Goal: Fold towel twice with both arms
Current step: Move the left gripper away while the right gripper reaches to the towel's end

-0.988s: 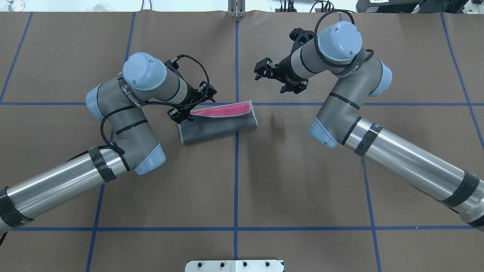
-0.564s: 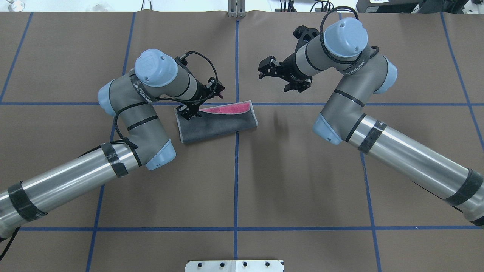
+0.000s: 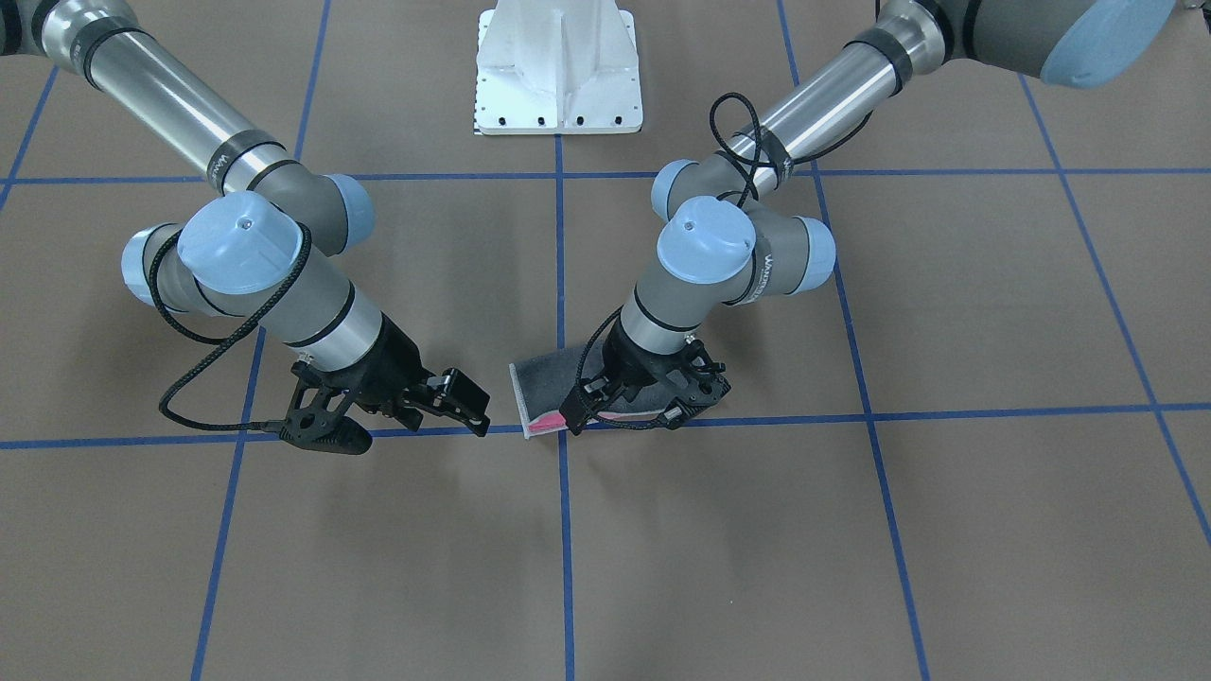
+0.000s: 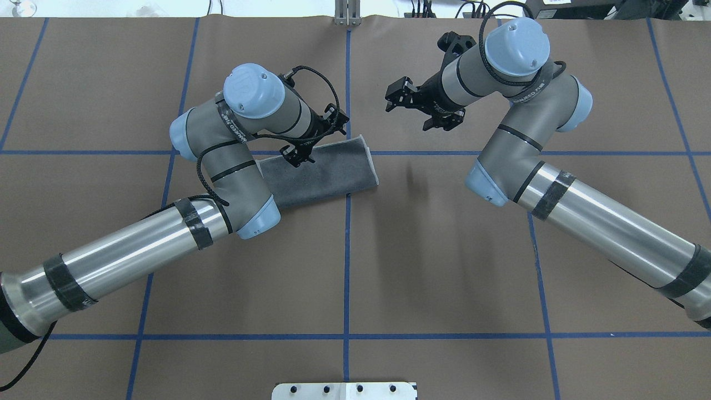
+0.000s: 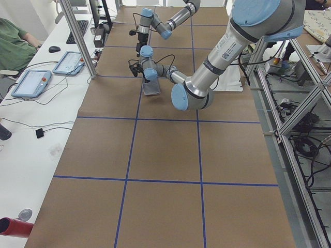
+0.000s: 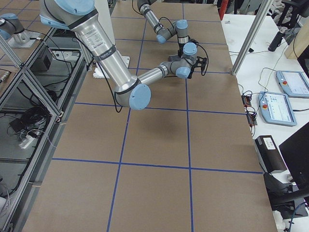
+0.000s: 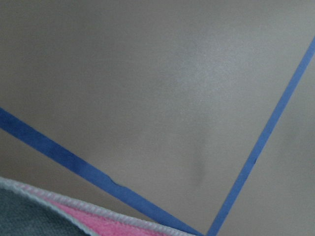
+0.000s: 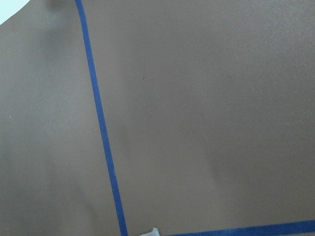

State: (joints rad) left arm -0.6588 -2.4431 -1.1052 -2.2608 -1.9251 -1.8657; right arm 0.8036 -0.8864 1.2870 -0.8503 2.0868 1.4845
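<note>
The towel (image 4: 333, 172) lies folded into a long strip near the table's middle, dark grey face up, with its left end hidden under my left arm. The front-facing view shows its grey face (image 3: 544, 376) with a pink strip along the far edge. The left wrist view shows a pink and grey corner (image 7: 98, 221). My left gripper (image 4: 314, 145) is low over the towel's far edge and also shows in the front-facing view (image 3: 620, 414). Its jaws stand open. My right gripper (image 4: 392, 98) is open and empty, above the table beyond the towel's right end.
The white pedestal base (image 3: 558, 66) stands at the robot's side of the table. Blue tape lines (image 4: 347, 250) cross the brown table cover. A side table with tablets (image 5: 31, 82) runs along the far edge.
My left arm has moved right along the towel's far edge, from its left end toward the middle. The pink strip no longer shows from overhead. My right gripper has drifted slightly up and right.
</note>
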